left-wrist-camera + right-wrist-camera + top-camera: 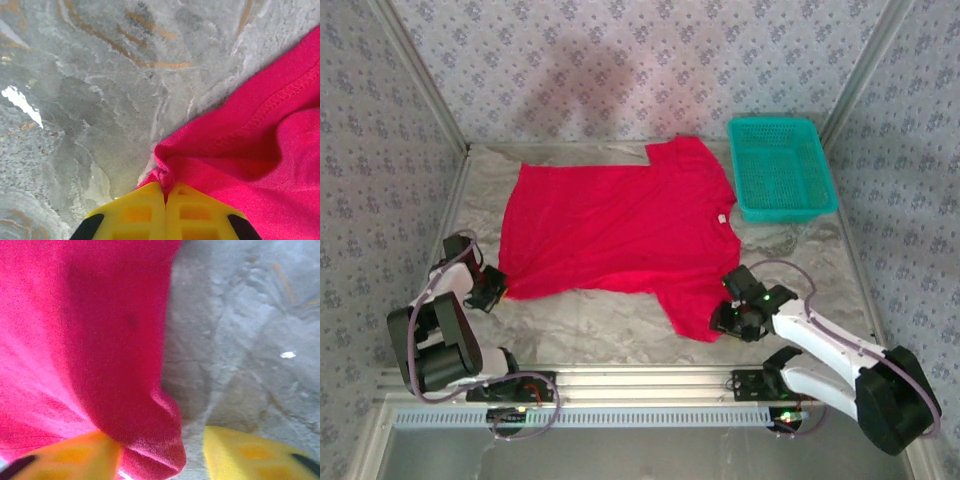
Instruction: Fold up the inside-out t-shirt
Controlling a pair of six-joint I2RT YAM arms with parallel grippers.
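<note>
The inside-out t-shirt (620, 230) lies spread flat on the table, bright red, its small white tag (720, 218) at the collar on the right. My left gripper (498, 290) is at the shirt's near-left hem corner. In the left wrist view its yellow jaws (165, 192) are shut with a pinch of the red cloth (260, 165) between them. My right gripper (725, 318) is at the near sleeve. In the right wrist view its jaws (157, 440) stand apart, the sleeve's edge (100, 340) lying against the left finger (75, 455) and a gap showing before the right finger (240, 455).
A teal mesh basket (780, 170) stands at the back right, just beyond the shirt's far sleeve. The crinkled silver table cover (610, 320) shows bare in front of the shirt. Metal frame rails run along the near edge (640, 380) and both sides.
</note>
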